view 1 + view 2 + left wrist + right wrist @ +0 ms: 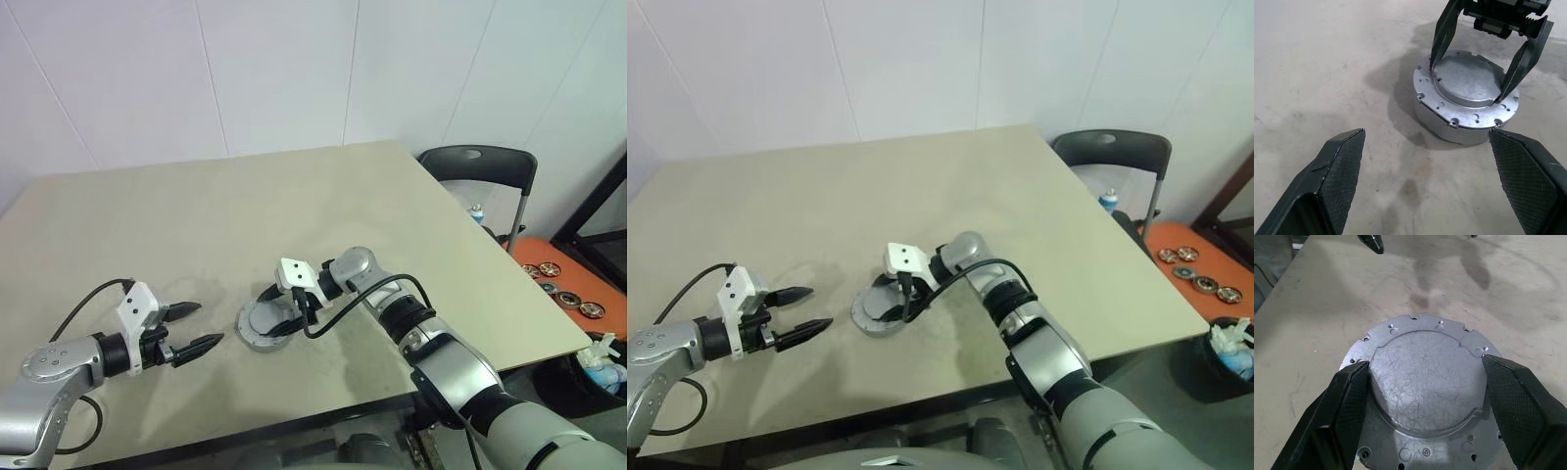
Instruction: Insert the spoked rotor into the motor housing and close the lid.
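Observation:
The motor housing (pixel 1449 125), a shallow round silver case, sits on the table in front of me with the lid (pixel 1466 78) lying flat on top, plain grey face up. My right gripper (pixel 1425 363) comes in from the right, and its two black fingers press against opposite sides of the lid's raised centre. My left gripper (pixel 204 325) hovers low over the table to the left of the housing, open and empty, pointing toward it. The spoked rotor is hidden.
The beige table (pixel 294 206) stretches far behind and to the sides of the housing. Off its right edge stand a dark chair (pixel 480 166) and an orange tray (pixel 549 257) holding several small wheel-like discs.

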Controlling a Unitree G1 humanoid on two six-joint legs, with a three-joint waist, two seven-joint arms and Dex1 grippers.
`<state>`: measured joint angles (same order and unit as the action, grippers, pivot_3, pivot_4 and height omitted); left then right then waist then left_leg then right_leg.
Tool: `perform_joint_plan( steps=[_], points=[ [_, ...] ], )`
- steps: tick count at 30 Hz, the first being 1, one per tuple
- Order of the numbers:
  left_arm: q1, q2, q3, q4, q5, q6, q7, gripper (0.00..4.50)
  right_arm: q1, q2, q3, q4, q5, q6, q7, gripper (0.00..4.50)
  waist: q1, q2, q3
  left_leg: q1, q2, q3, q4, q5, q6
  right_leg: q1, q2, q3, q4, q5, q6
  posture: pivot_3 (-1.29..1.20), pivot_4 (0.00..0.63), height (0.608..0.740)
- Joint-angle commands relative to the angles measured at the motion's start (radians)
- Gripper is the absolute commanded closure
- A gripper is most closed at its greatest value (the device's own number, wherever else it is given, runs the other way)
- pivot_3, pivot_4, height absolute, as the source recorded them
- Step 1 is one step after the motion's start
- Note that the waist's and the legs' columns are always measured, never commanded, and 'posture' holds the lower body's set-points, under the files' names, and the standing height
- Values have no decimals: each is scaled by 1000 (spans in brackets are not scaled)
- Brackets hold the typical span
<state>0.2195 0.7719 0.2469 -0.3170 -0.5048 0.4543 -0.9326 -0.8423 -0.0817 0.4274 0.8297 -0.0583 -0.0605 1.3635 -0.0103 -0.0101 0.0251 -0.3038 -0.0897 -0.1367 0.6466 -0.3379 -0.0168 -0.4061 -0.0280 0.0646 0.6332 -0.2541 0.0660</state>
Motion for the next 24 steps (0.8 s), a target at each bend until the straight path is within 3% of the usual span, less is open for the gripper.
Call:
perform_joint_plan(
  steps=[1,19,24],
  points=[
    [-26,-11,-9,-17,-1,-8,9,202,18,-24,46,29,-57,47,7,1224,-1,0,0,0,0,0,0,0,0,0,0,0,-1,0,0,0,0,740],
    [-248,-134,-125,76,15,40,94,101,28,-38,48,6,-60,53,-9,1224,0,2,0,0,0,0,0,0,0,1,0,0,-1,0,0,0,0,740],
    [-260,-124,-133,60,-4,94,77,101,32,-42,51,2,-57,61,-13,1224,0,3,0,0,0,0,0,0,0,1,0,0,-1,0,0,0,0,740]
  ],
)
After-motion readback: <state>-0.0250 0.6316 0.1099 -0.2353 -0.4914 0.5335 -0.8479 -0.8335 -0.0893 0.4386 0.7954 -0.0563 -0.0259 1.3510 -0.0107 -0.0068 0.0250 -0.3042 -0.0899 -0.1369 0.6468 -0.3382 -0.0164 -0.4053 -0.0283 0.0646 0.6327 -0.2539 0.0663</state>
